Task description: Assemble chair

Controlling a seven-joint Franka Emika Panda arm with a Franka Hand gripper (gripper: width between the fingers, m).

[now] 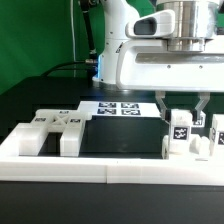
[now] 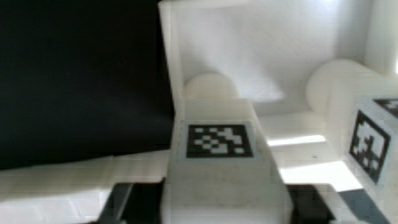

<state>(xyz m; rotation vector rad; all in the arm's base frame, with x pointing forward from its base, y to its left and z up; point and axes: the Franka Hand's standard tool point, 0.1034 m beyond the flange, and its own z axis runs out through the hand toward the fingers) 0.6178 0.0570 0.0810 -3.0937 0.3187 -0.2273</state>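
The table point(image 1: 122, 137) is black and mostly bare in the middle. A low white wall point(image 1: 110, 166) runs along its near edge. At the far middle the marker board point(image 1: 120, 108) lies flat, tags up. White tagged blocks point(image 1: 52, 128) sit near the wall on the exterior view's left. A second cluster point(image 1: 186, 136) stands on the exterior view's right, well apart from the first.

green backdrop point(image 1: 40, 30) behind a black table point(image 1: 35, 98); low white border wall point(image 1: 110, 167) in front.
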